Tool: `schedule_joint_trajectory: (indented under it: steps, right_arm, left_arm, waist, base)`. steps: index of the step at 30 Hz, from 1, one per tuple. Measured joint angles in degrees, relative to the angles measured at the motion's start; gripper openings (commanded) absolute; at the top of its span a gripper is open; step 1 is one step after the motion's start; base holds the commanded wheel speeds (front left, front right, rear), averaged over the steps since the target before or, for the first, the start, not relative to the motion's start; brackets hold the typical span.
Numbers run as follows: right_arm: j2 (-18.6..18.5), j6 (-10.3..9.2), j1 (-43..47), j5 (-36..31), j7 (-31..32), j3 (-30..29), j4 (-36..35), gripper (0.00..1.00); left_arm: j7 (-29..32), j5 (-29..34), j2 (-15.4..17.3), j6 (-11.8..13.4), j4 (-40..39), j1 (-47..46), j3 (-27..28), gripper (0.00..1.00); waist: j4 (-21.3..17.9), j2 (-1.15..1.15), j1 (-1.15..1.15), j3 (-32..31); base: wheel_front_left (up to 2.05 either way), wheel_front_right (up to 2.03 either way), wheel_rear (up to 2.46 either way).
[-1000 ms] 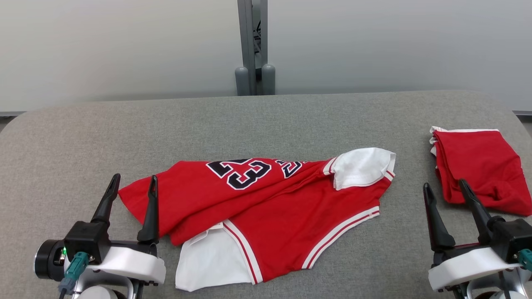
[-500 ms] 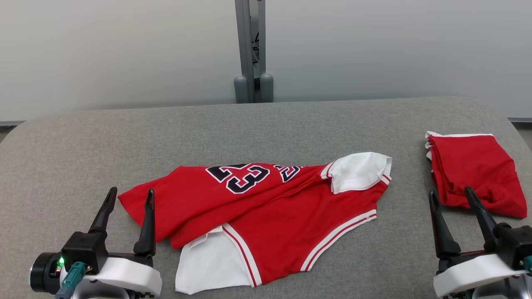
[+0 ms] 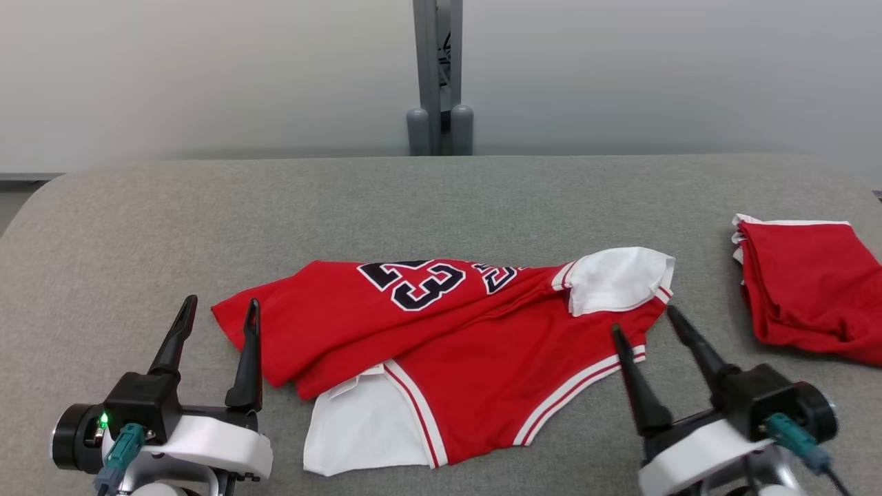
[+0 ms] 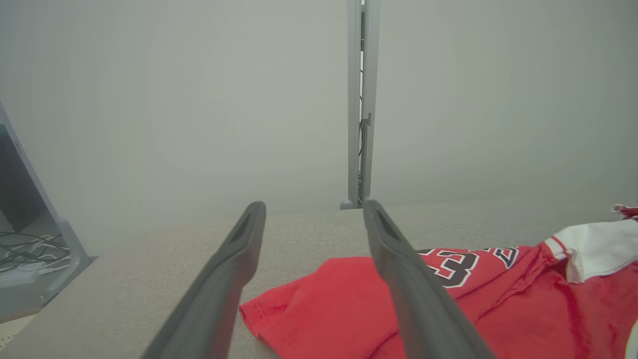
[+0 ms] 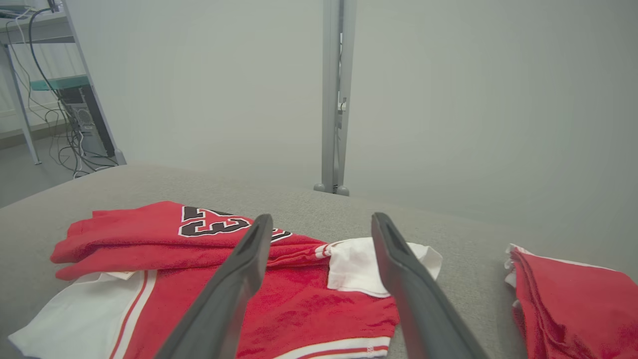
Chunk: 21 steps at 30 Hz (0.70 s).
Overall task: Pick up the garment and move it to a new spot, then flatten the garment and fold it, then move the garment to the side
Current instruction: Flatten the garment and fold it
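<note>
Plainly the pick-up is not yet begun: the garment [image 3: 482, 358] lies crumpled mid-way across the desk [image 3: 138, 227], left claw [image 3: 222, 303] and right claw [image 3: 643, 320] both spread wide, empty, near its ends. Next, each should pinch an edge.

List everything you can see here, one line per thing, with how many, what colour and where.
jersey: one, red with white sleeves and a dark 23, crumpled mid-table
folded garment: one, red with white trim, table's right end
table: one, grey fabric top, under both garments
post: one, grey, behind the table's far edge
cables: several, dark, beyond the table's left end
left gripper: one, dark fingers, open, at jersey's left end
right gripper: one, dark fingers, open, at jersey's right edge
</note>
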Motion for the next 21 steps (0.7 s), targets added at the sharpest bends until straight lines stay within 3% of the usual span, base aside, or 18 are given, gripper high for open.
schedule_joint_trajectory:
  steps: [6, 14, 21]
  right_arm:
    - [-0.02, 0.0, -3.72, -1.66, 2.45, 13.48, 4.28, 1.0]
    - [-1.36, 0.0, -11.9, 0.29, 4.09, 32.66, 16.07, 1.0]
    - [-0.77, 0.0, -17.96, 2.9, 2.83, 38.3, 28.35, 1.0]
  left_arm:
    - [-0.59, -0.13, -0.67, -0.05, 0.52, -1.21, -0.31, 1.0]
    - [-2.14, -0.74, -2.37, -0.87, 2.26, -2.82, -0.57, 1.0]
    - [-3.09, -0.77, -3.61, -1.92, 4.07, -4.2, -0.97, 1.0]
  waist:
    - [2.94, 0.0, 0.0, 1.32]
    - [7.9, 0.0, 0.0, 3.19]
    - [12.18, 0.0, 0.0, 4.23]
  base:
    - [0.0, 0.0, 0.0]
    - [0.0, 0.0, 0.0]
    - [0.0, 0.0, 0.0]
